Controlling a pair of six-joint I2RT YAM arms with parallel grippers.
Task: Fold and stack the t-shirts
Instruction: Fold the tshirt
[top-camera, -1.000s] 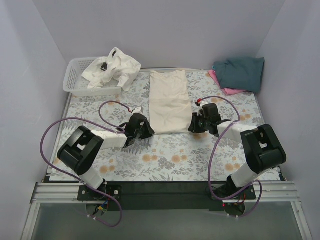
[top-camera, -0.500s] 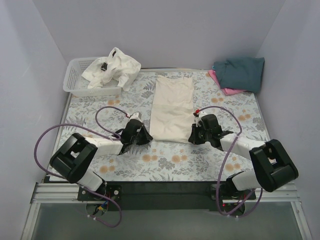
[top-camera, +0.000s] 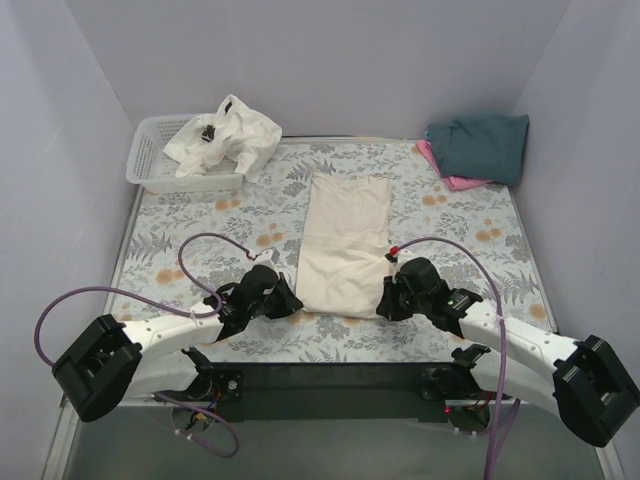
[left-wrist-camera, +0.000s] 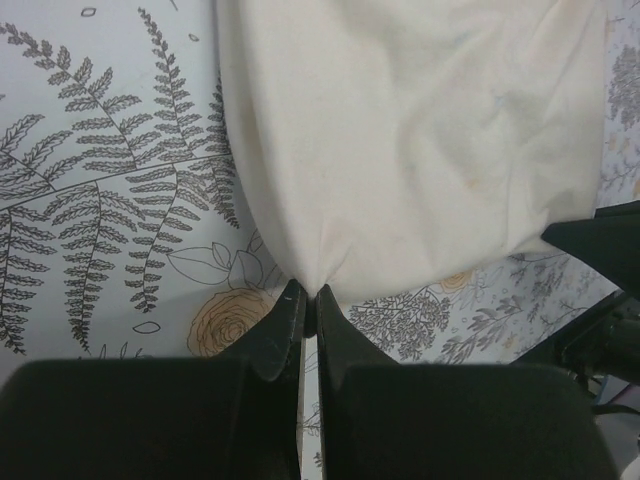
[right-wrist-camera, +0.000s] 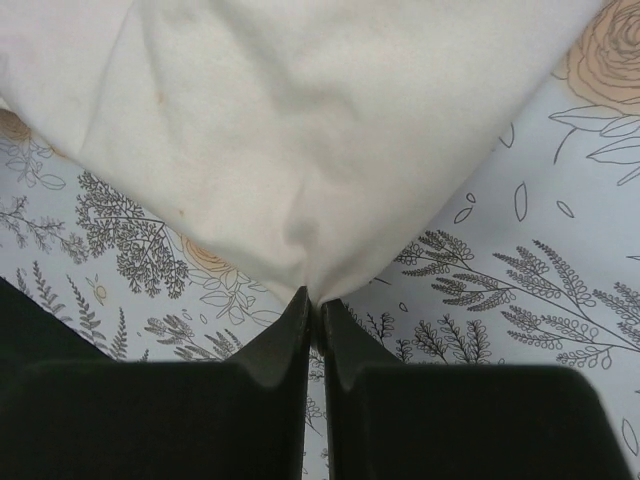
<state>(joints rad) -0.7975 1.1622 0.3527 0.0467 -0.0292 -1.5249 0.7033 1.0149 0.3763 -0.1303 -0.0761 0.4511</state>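
A cream t-shirt (top-camera: 343, 245), folded into a long strip, lies in the middle of the floral table. My left gripper (top-camera: 288, 305) is shut on its near left corner, seen in the left wrist view (left-wrist-camera: 310, 292) with the shirt (left-wrist-camera: 420, 140) stretched beyond it. My right gripper (top-camera: 383, 307) is shut on the near right corner, seen in the right wrist view (right-wrist-camera: 312, 297) under the shirt (right-wrist-camera: 300, 120). An off-white t-shirt with a black neck label (top-camera: 225, 135) is heaped on the basket. A dark teal t-shirt (top-camera: 480, 143) lies on a pink one (top-camera: 450, 178) at the far right.
A white lattice basket (top-camera: 150, 165) stands at the far left corner. Purple cables loop beside both arms. Grey walls close in the table on the left, back and right. The black rail runs along the near edge.
Both grippers have pulled the cream t-shirt toward the near edge, and the arms have stretched out lower. The shirt has slid nearer.
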